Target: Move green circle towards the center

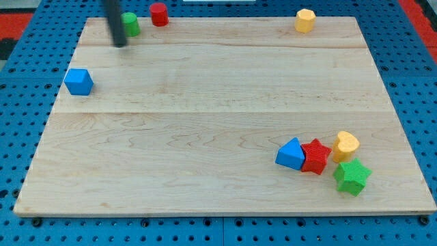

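The green circle (130,24) is a short green cylinder near the board's top left edge. My tip (120,44) is at the end of the dark rod that comes down from the view's top; it sits just left of and below the green circle, close to it, contact unclear. A red cylinder (159,14) stands just right of the green circle at the top edge.
A blue cube (79,81) lies near the left edge. A yellow hexagonal block (305,20) is at the top right. At the bottom right cluster a blue triangular block (291,154), red star (315,156), yellow heart (346,145) and green star (352,176). The wooden board (205,137) lies on blue pegboard.
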Robot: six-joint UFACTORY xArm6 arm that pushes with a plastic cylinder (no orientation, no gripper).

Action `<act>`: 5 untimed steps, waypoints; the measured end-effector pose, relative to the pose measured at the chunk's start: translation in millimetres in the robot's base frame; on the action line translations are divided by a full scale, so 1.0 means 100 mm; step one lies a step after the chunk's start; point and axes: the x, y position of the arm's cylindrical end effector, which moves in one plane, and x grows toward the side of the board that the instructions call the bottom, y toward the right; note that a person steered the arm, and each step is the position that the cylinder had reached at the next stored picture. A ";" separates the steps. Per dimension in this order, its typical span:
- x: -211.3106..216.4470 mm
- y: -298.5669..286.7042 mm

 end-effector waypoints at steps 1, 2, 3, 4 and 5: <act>-0.46 -0.52; -0.70 -0.45; -0.70 -0.27; -0.71 0.39; -0.28 0.79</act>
